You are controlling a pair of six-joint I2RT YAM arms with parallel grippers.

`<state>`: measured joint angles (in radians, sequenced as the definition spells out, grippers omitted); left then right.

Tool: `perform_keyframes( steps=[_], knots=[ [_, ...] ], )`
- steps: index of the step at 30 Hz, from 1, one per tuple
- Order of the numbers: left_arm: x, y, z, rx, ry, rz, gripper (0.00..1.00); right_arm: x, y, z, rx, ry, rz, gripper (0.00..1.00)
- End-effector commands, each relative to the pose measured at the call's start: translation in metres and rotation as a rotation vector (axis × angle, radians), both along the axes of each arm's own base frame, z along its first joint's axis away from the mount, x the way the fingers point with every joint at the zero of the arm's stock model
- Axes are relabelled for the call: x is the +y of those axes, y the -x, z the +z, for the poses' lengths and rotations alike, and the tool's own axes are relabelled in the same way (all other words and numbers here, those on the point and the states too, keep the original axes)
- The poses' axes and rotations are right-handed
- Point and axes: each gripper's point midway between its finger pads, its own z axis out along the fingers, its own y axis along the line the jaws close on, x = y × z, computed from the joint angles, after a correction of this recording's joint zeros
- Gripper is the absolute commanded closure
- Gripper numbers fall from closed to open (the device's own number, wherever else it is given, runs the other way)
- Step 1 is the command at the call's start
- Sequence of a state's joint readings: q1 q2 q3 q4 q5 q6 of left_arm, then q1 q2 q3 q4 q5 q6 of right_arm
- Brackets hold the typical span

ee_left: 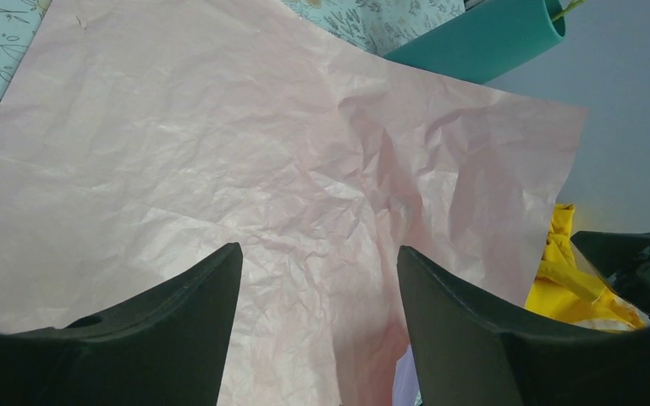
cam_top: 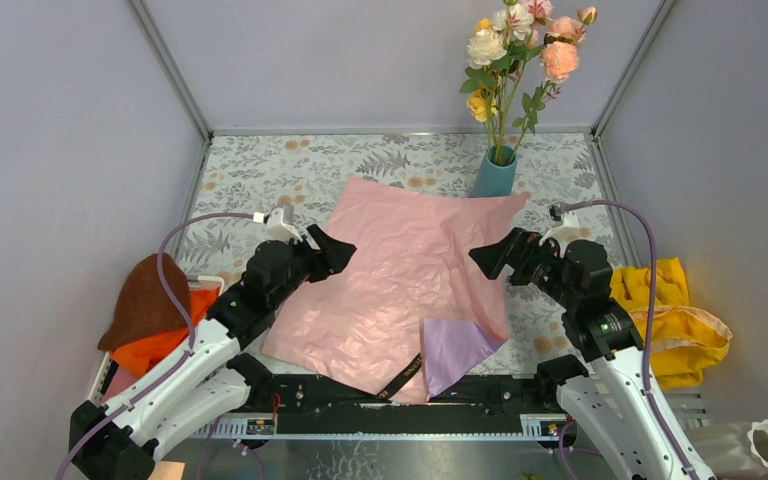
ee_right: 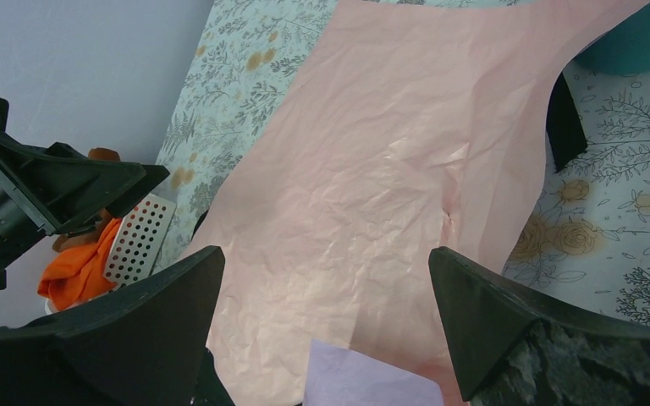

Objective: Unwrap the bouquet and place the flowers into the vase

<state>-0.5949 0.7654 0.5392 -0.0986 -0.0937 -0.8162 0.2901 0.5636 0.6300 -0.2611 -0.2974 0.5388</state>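
The tall teal-blue tapered vase (cam_top: 495, 175) is found upright near the far edge of the floral-patterned table (cam_top: 260, 170), right of centre, with the green-stemmed pink, cream and yellow artificial roses (cam_top: 520, 50) standing in it. The crinkled pink wrapping sheet (cam_top: 400, 280) is spread flat across the middle of the table. A folded-over corner, showing the lilac underside, and a black ribbon (cam_top: 402, 377) lie at its near edge. The left gripper (cam_top: 338, 250) and the right gripper (cam_top: 482, 258) are held above the sheet's left and right margins, jaws spread, nothing pinched. The task is judged essentially complete, with only a clean withdrawal left. For that, both arms are best lifted straight clear of the paper before being drawn back. The sheet's far corner reaches the foot of the vase, so any snag on the paper could tip it. Whether that corner lies under the vase or merely against it cannot be determined. The stems inside the vase are hidden and the uppermost blooms are cut off by the frame. Most of the lilac underside is concealed, and the ribbon's lettering is not legible.
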Motion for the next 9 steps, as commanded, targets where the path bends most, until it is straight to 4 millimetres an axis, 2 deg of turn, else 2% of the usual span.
perform_keyframes(
  steps=[1, 4, 9],
  knots=[
    [0.0, -0.003, 0.011, -0.043, 0.031, 0.012, 0.25, -0.003, -0.004, -0.002, 0.002, 0.015, -0.025, 0.01],
    [0.0, -0.003, 0.01, -0.044, 0.031, 0.012, 0.25, -0.011, -0.007, -0.012, 0.032, 0.053, -0.069, 0.01],
    [0.002, -0.003, 0.009, -0.043, 0.027, 0.017, 0.25, -0.015, -0.007, -0.012, 0.019, 0.055, -0.09, 0.01]
  ],
)
